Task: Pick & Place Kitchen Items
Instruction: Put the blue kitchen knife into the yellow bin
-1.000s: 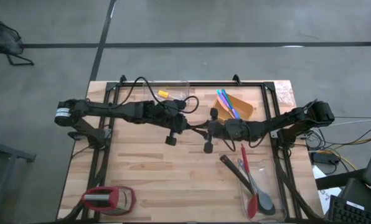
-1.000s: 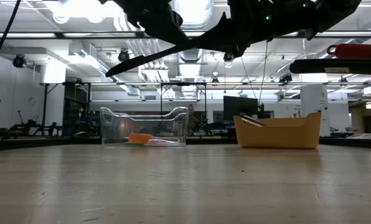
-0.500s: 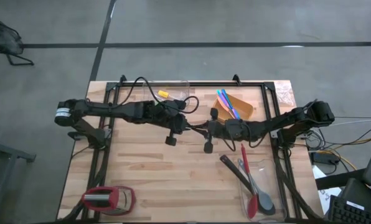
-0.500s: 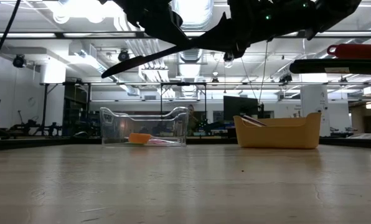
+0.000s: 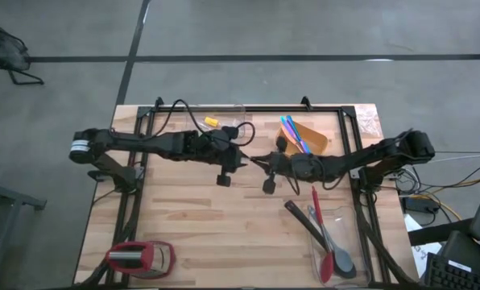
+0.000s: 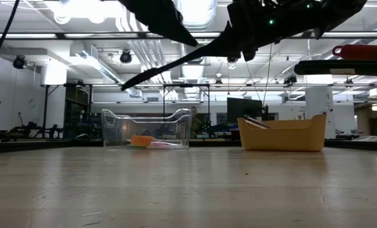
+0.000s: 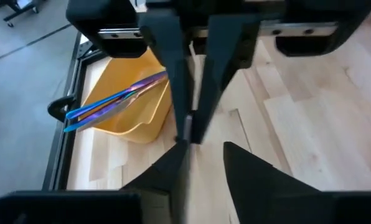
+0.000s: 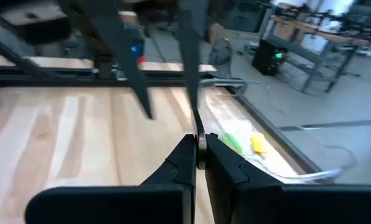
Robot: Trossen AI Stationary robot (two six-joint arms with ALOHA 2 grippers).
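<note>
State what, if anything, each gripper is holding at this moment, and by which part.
The right gripper is shut on one end of a long black utensil. The left gripper stands open around it, holding nothing.

A grey concrete floor crossed by dark seams lies around the pale butcher-block table, and a wheeled stand sits well off from the claws, beyond the table's far corner. Up past them hang bright ceiling lights and silver ducts, with a dark monitor and workbenches far behind.
</note>
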